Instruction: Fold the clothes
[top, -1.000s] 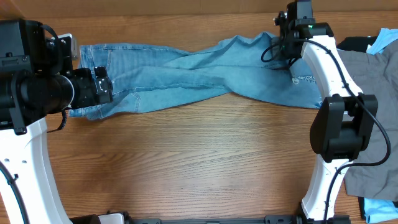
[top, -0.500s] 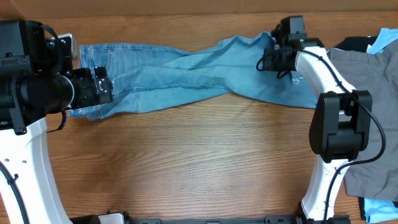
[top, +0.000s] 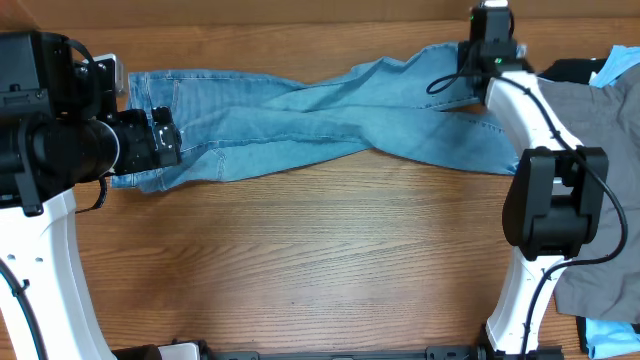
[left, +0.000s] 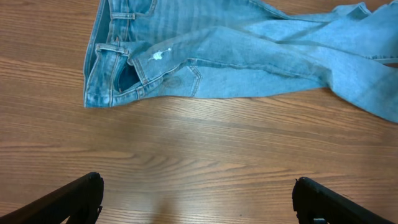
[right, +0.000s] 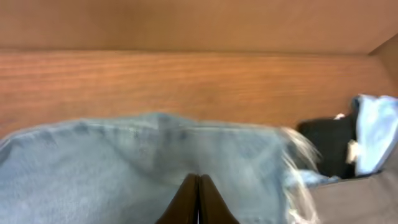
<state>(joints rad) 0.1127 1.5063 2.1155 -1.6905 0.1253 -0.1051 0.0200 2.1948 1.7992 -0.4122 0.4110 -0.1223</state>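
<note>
The light-blue jeans (top: 300, 115) lie stretched across the far side of the table, waistband at the left, legs crossing towards the right. My left gripper (top: 165, 140) is open and empty, hovering by the waistband; in the left wrist view its fingers (left: 199, 186) are spread over bare wood with the jeans (left: 249, 56) beyond. My right gripper (top: 482, 52) is shut on the far leg end of the jeans (right: 124, 162); its fingers (right: 199, 180) are pressed together in the denim. Grey trousers (top: 590, 150), a black garment (top: 570, 70) and a pale-blue garment (top: 622, 65) lie at the right.
The wooden table (top: 320, 250) ends at a back wall (right: 186, 25) just past the jeans. In the right wrist view the black garment (right: 323, 140) and the pale-blue one (right: 376, 124) lie right of the denim. Another pale-blue piece (top: 610, 335) is at the front right corner.
My right gripper dipped onto the right leg end, then moved back and right, drawing the denim's far edge with it. The left arm has not moved.
</note>
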